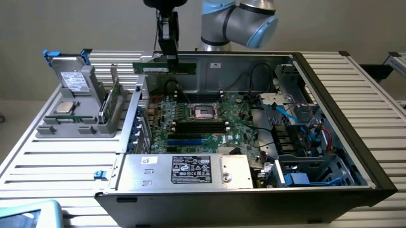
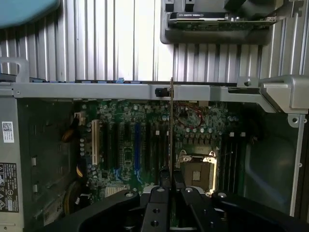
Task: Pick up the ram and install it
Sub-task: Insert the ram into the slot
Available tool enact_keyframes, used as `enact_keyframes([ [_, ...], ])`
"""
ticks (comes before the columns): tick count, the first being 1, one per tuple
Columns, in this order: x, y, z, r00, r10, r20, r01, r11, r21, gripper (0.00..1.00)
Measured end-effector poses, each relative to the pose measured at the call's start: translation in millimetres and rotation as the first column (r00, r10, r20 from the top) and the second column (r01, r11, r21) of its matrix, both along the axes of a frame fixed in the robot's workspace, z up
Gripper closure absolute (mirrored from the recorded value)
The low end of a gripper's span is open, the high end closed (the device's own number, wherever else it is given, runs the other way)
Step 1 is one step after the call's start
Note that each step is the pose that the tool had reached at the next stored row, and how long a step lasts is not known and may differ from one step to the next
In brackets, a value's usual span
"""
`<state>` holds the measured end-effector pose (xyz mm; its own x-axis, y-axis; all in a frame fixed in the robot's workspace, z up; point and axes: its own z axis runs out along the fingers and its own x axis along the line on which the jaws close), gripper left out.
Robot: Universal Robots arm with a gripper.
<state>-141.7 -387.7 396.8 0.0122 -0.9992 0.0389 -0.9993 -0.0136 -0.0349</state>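
Pinched narrow, my fingers (image 2: 165, 182) are clamped on the ram (image 1: 163, 67), one pad on each flat face, gripping it at its upper long edge near the middle. In the exterior view my gripper (image 1: 170, 59) points straight down and the green stick hangs level beneath it, its long side horizontal. Through my wrist view I see the ram (image 2: 172, 130) edge-on, a thin line running away from my gripper (image 2: 171, 178).

I hold it in the air above the open computer case (image 1: 330, 95), over the side of the case toward the exterior view's left and touching nothing below. Under it lies the motherboard (image 1: 238, 121), with the processor socket (image 1: 204, 111) near its middle and the black slots (image 1: 199, 126) just beside the socket. A silver power supply box (image 1: 184, 171) fills the case's near corner.

Outside the case, toward the exterior view's left, a grey holder (image 1: 44, 129) sits on the slatted table (image 1: 63, 161). It carries a grey drive with blue tabs (image 1: 73, 78), a square silver processor chip (image 1: 65, 107) and another green stick (image 1: 111, 102) standing on edge.
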Motion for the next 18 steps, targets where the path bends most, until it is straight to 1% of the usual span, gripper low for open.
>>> enact_keyframes([
  [5,22.7,0.0,-7.3,1.0,0.0,0.0004,0.0,1.0,0.0,0.86],
  [8,34.0,0.0,-10.7,1.0,0.0,0.0024,0.0,1.0,-0.0001,0.86],
  [9,35.6,0.0,-11.6,1.0,0.0,0.0044,0.0,1.0,0.0002,0.86],
  [12,36.8,0.0,-13.2,0.9999,0.0,0.0143,0.0,1.0,0.0008,0.86],
  [14,37.4,0.0,-14.7,0.9998,0.0,0.0197,0.0,1.0,0.0016,0.86],
  [16,37.8,0.0,-16.4,0.9997,-0.001,0.0238,0.001,1.0,0.0023,0.86],
  [18,38.5,0.7,-18.5,0.9997,-0.001,0.026,0.001,1.0,0.0022,0.86],
])
